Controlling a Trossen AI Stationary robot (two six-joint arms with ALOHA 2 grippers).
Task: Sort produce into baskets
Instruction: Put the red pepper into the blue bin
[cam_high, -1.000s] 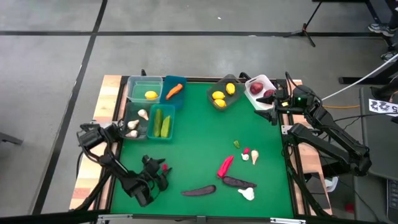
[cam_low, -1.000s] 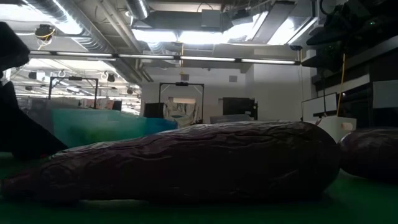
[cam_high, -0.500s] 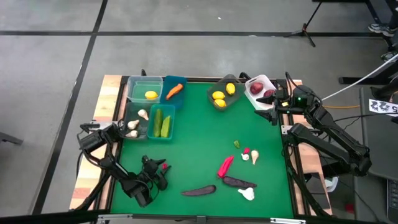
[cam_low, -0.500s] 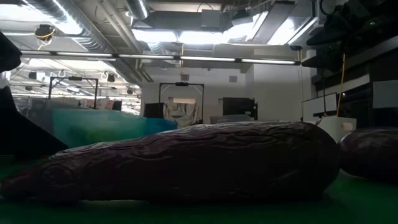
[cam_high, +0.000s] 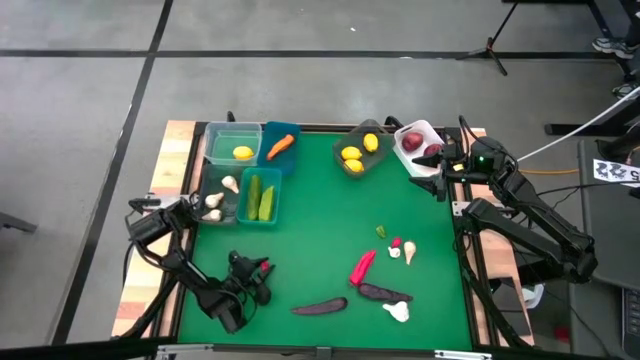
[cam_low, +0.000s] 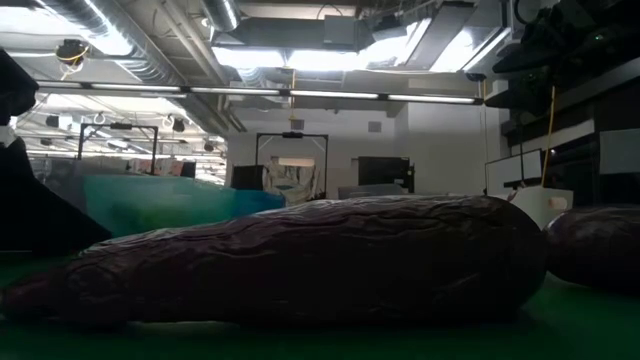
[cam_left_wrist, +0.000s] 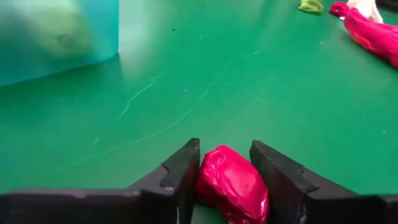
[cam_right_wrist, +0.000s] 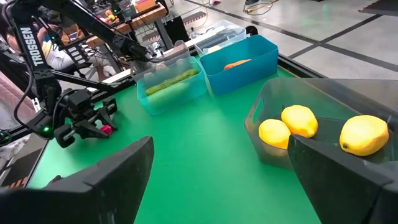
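My left gripper (cam_high: 258, 272) is at the near left of the green mat, shut on a small glossy red produce piece (cam_left_wrist: 230, 185). My right gripper (cam_right_wrist: 217, 180) hangs open and empty at the far right (cam_high: 440, 178), beside the white basket (cam_high: 428, 128) holding red apples. Loose on the mat lie two dark eggplants (cam_high: 318, 306) (cam_high: 383, 293), a red-pink pepper (cam_high: 362, 266) and garlic bulbs (cam_high: 397, 311) (cam_high: 408, 252). The nearer eggplant fills the low view (cam_low: 300, 260). The other baskets stand along the far edge. My left gripper pinches the red piece's two sides (cam_left_wrist: 208, 177) between its two fingers (cam_left_wrist: 183, 174). The fingers lie low and nearly level over the mat, pointing toward the table's right. The piece's underside is out of view, so whether it rests on the mat cannot be told.
At the far left stand a teal basket with a lemon (cam_high: 232, 145), a blue one with a carrot (cam_high: 280, 145), a grey one with garlic (cam_high: 220, 195) and a green one with cucumbers (cam_high: 262, 197). A grey basket with lemons (cam_high: 360, 150) stands far centre. A small green bit (cam_high: 381, 231) lies mid-mat.
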